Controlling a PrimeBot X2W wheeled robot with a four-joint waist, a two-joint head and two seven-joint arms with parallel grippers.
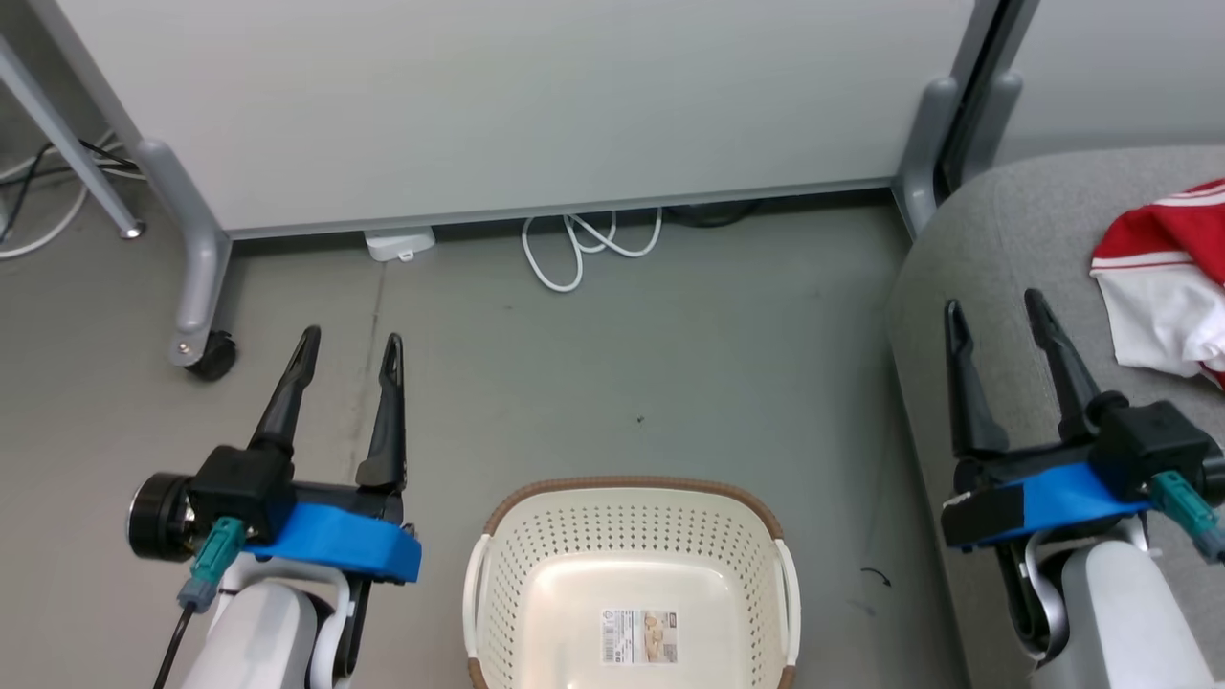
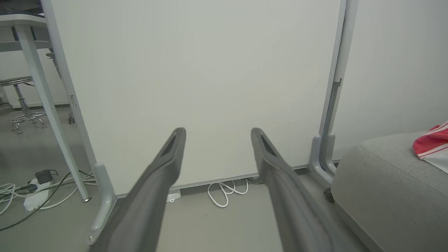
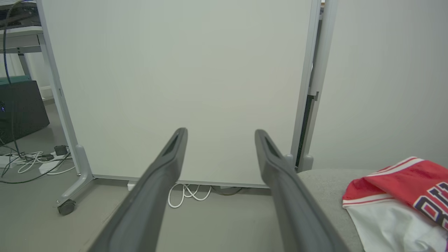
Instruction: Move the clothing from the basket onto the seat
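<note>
1. We hold our left end effector [image 1: 351, 340] at eight o'clock and our right end effector [image 1: 993, 304] at four o'clock, both spread wide and gripping nothing.
2. The basket [image 1: 632, 484] at six o'clock holds no cloth that we can see.
3. The clothing [image 1: 1163, 287] lies on the seat [image 1: 1005, 239] at three o'clock, so we judge the task done.
</note>
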